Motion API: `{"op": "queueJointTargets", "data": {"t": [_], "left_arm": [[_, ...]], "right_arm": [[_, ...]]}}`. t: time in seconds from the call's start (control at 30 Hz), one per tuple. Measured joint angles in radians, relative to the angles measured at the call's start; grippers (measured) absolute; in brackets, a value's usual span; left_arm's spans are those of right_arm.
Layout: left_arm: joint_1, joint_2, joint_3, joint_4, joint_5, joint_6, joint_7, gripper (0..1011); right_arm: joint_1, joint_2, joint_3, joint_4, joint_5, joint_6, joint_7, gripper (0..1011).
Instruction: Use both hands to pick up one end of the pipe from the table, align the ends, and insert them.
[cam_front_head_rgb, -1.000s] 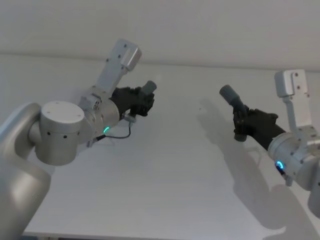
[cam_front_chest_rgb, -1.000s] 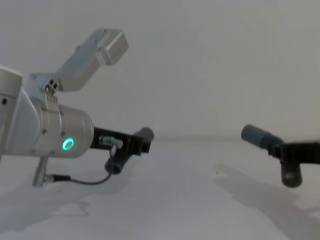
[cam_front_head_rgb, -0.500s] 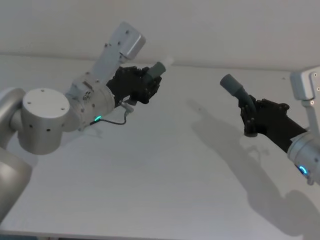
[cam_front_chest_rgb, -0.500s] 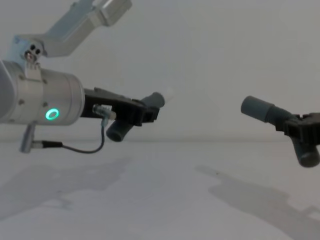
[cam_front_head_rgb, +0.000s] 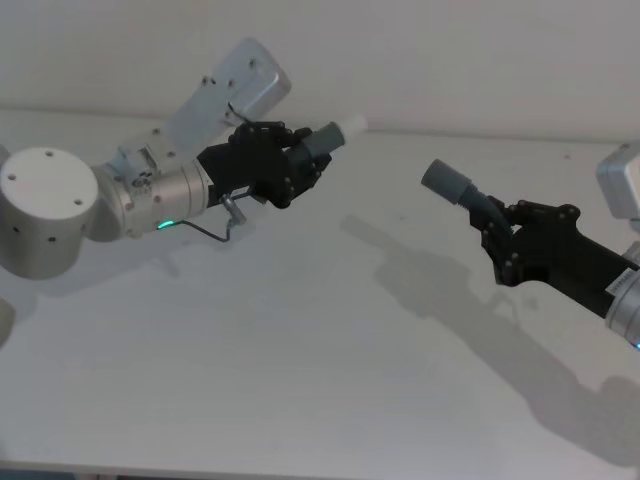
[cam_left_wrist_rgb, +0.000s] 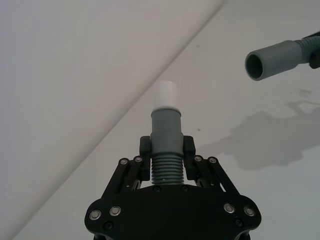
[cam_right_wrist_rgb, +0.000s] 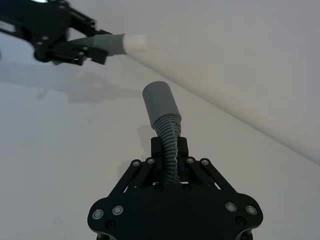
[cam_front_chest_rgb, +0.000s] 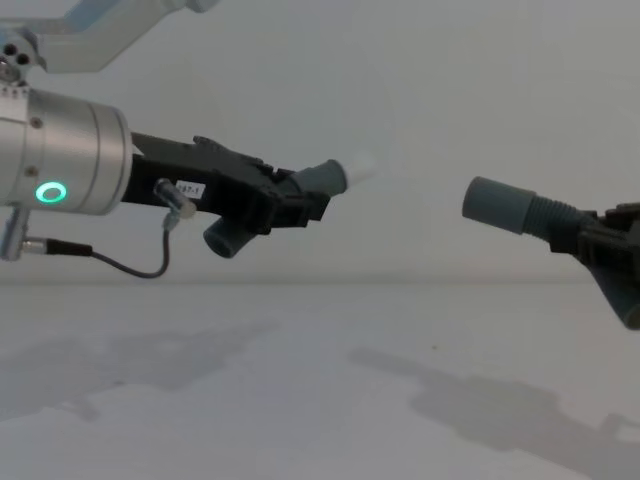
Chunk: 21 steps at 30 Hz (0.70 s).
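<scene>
Both pipe pieces are held in the air above the white table (cam_front_head_rgb: 300, 330). My left gripper (cam_front_head_rgb: 300, 165) (cam_left_wrist_rgb: 166, 145) (cam_front_chest_rgb: 300, 205) is shut on the ribbed middle of the piece with the white plug tip (cam_front_head_rgb: 350, 127) (cam_left_wrist_rgb: 165, 93) (cam_front_chest_rgb: 357, 167); the tip points to the right. My right gripper (cam_front_head_rgb: 500, 240) (cam_right_wrist_rgb: 170, 147) (cam_front_chest_rgb: 585, 235) is shut on the other piece, whose wide grey open cuff (cam_front_head_rgb: 442, 181) (cam_right_wrist_rgb: 158, 103) (cam_front_chest_rgb: 497, 205) (cam_left_wrist_rgb: 272, 59) faces left toward the tip. A clear gap separates the two ends, and the cuff sits a little lower than the tip.
A thin black cable (cam_front_head_rgb: 225, 225) loops under my left wrist. Arm shadows fall on the table between and below the grippers. A plain wall stands behind the table.
Both arms have lifted their pipe pieces higher and brought them closer together. The left piece now points its white tip toward the right piece's cuff.
</scene>
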<state>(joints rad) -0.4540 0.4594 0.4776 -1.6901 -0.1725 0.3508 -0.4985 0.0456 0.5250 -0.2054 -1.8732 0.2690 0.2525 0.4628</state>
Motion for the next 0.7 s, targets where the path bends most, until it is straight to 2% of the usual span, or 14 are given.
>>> {"op": "queueJointTargets", "data": {"t": [0.47,0.7], "left_arm": [[-0.063,0.089,0.041,0.008,-0.030,-0.089,-0.187,371],[-0.083,0.113,0.056,0.014,-0.051,-0.113,-0.256,371]], "right_arm": [[0.046,0.117,-0.017,0.040,0.067,-0.106,0.229,164],[0.080,0.158,-0.033,0.068,0.098,-0.141,0.328,164]]}}
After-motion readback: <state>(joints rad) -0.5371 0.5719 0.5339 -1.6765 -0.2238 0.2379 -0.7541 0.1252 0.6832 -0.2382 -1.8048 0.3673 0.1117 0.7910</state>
